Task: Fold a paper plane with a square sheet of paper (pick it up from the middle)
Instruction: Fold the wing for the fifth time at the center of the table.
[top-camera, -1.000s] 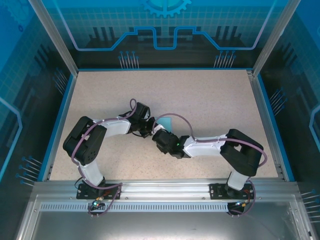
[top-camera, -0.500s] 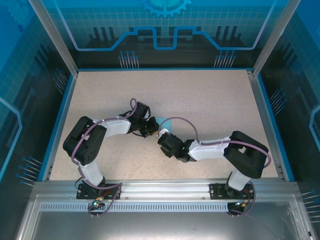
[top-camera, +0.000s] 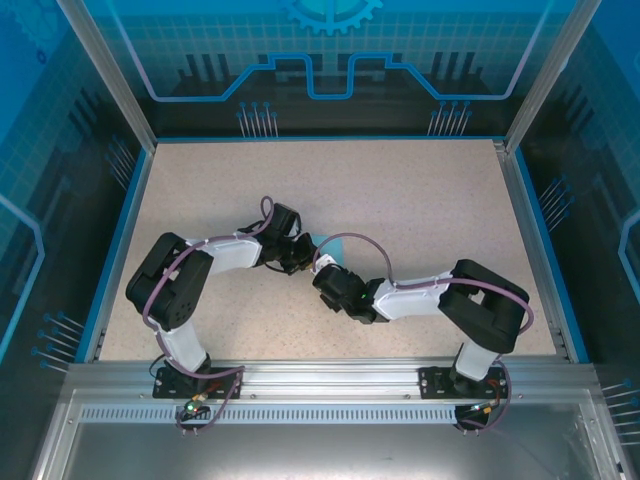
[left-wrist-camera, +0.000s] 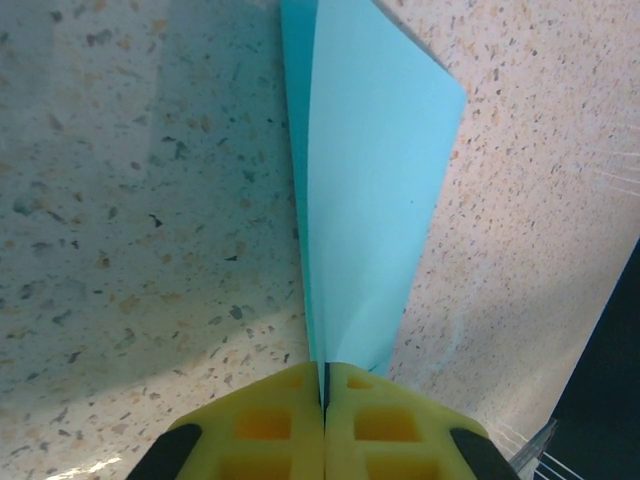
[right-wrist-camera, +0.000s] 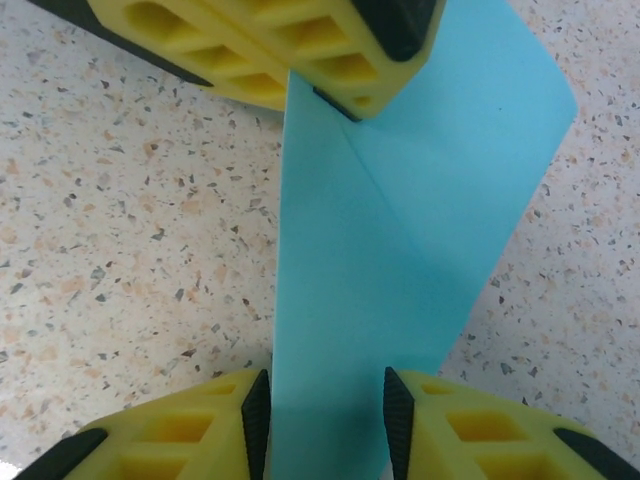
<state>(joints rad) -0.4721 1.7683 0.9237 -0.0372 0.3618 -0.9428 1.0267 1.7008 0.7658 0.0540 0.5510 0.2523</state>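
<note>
Left gripper (left-wrist-camera: 323, 385) hasn't budged over the last second: its yellow fingers are pressed tight together, pinching the narrow end of the cyan sheet (left-wrist-camera: 375, 200), which fans out from the fingertips in folded layers just over the speckled tabletop (left-wrist-camera: 130, 200). All the movement is on the other side. The right gripper (right-wrist-camera: 327, 425) slid out a touch half a second back and has now edged in again toward its partner. Its fingers stand spread, one on each side of the paper's near end. The strip runs up between them to the left gripper's tips straight ahead, and I see no squeeze on it yet. My read is that it was lining up again, not gripping. The sheet is folded but far from a dart, and the right jaws look set to close on that end for the next crease.
</note>
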